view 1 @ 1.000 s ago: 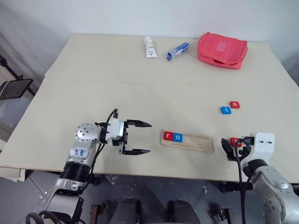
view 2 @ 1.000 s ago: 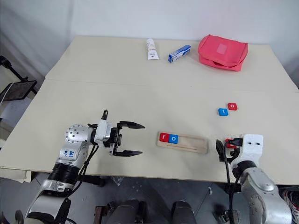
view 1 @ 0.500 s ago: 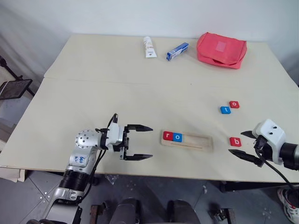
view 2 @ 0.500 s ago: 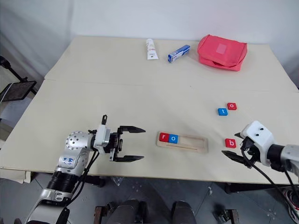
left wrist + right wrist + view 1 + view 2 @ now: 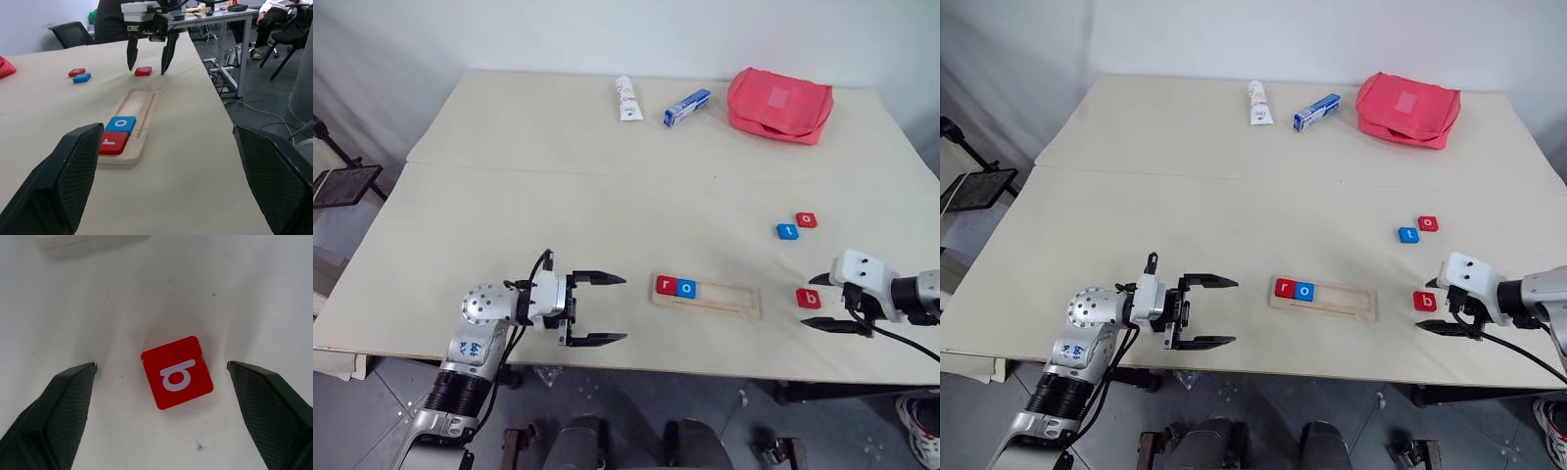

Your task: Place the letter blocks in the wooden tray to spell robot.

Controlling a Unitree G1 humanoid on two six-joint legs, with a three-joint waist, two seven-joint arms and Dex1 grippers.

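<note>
Your right gripper (image 5: 159,382) straddles the red b block (image 5: 177,372) with spread jaws (untouched), tray (image 5: 705,296) at nine o'clock.

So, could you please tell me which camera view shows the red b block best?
The right wrist view: the red b block sits centred and close, its letter plain, between the open right end effector's fingers. The eye views show it small beside that end effector; the left wrist view shows it distant, past the wooden tray.
</note>
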